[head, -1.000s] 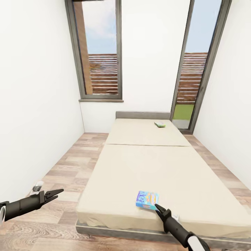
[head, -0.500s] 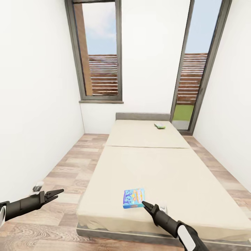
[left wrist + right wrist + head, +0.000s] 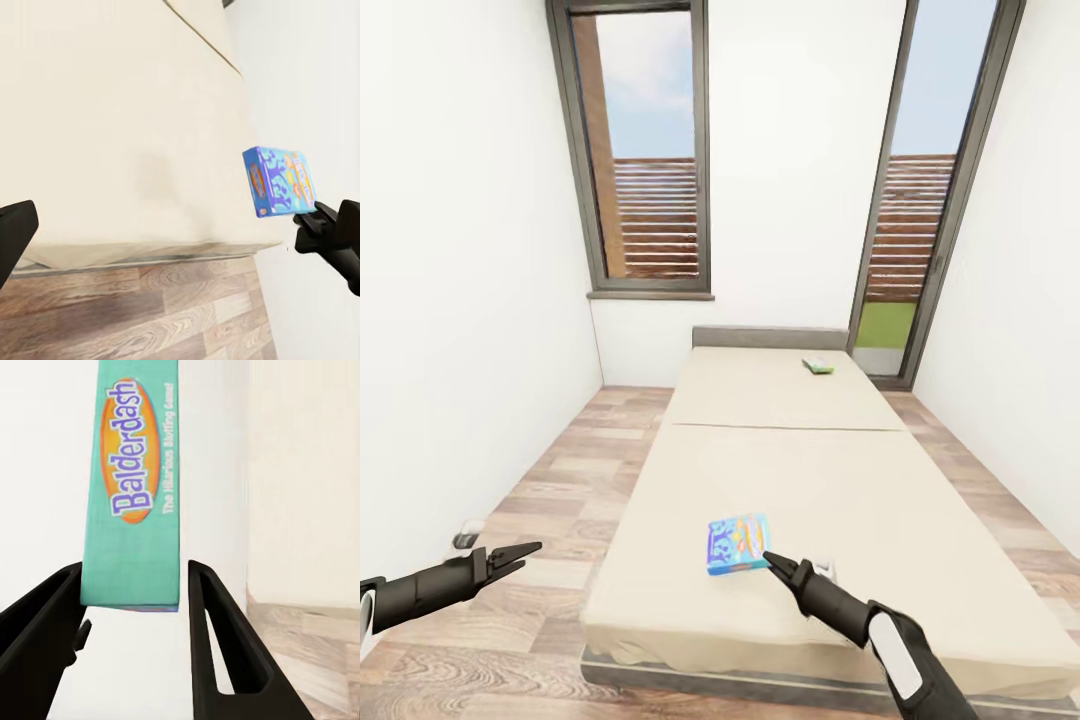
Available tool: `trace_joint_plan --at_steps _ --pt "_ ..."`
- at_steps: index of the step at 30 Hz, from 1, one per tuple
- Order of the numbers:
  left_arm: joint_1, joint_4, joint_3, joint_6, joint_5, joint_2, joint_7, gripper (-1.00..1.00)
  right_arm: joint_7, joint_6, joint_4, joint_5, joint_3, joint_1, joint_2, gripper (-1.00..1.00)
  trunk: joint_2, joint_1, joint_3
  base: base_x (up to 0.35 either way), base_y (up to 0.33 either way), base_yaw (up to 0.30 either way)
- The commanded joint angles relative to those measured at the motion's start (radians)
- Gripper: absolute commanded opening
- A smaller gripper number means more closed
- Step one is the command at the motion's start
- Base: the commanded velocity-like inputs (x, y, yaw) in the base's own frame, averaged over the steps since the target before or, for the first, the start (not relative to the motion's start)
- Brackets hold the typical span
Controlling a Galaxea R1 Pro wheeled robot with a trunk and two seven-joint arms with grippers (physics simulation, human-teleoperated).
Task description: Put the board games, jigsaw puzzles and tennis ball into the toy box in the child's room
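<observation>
The white-walled child's room with a wood-plank floor [image 3: 550,470] was narrow, its far wall broken by two tall dark-framed windows [image 3: 650,150], and a strip of bare floor ran along the bed's left side up to the left wall. The low wide bed with a beige sheet and dark grey frame [image 3: 810,470] took up most of the floor, its headboard against the far wall and its right edge near the right wall. A small flat white-and-green board game [image 3: 819,365] lay near the headboard, towards the right edge. The small blue board game box [image 3: 738,543] was held in the air above the foot part of the bed, well apart from the other game. The black right gripper [image 3: 770,563] reached over the foot edge, its tip at the blue box's near corner; in the right wrist view its fingers [image 3: 217,645] stood narrowly parted on either side of the box's teal "Balderdash" edge [image 3: 135,502], gripping it. The black left gripper [image 3: 520,553] hovered over the floor left of the bed, fingers slightly parted, holding nothing.
</observation>
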Motion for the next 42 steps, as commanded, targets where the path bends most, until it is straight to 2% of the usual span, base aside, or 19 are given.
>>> trace_joint_plan --at_steps 1,3,7,9,13,38,42 --pt "-0.001 0.0 0.001 0.01 -0.002 0.001 -0.004 1.0 0.001 0.031 -0.028 0.005 0.011 0.0 0.001 -1.0 0.007 -0.004 0.002 0.0 0.0 0.0" --pt "-0.002 0.0 0.001 0.009 -0.003 0.001 -0.004 1.0 0.002 0.067 -0.065 -0.001 0.036 0.003 0.001 -1.0 0.021 -0.012 0.008 0.0 0.0 0.0" --pt "-0.002 0.0 0.0 0.007 -0.004 -0.001 -0.004 1.0 0.005 0.08 -0.083 -0.007 0.047 0.007 0.005 -1.0 0.049 -0.027 0.021 0.0 0.0 0.0" --pt "-0.002 0.0 0.0 0.008 -0.004 -0.001 -0.005 1.0 0.002 0.082 -0.086 -0.008 0.047 0.008 0.017 -1.0 0.063 -0.035 0.027 0.0 0.0 0.0" --pt "-0.002 0.0 0.0 0.013 0.0 0.0 -0.007 1.0 -0.009 0.082 -0.086 0.002 0.05 0.008 0.025 -1.0 0.091 -0.05 0.04 0.0 0.0 0.0" --pt "-0.002 0.0 0.0 0.015 0.0 0.001 -0.006 1.0 -0.005 0.087 -0.087 -0.011 0.036 0.009 0.023 -1.0 0.266 -0.146 0.118 0.0 0.0 -0.002" --pt "-0.002 0.0 0.002 0.015 0.002 0.016 -0.008 1.0 -0.01 0.085 -0.086 -0.011 0.037 0.01 0.025 -1.0 0.294 -0.161 0.131 0.0 0.0 -0.19"
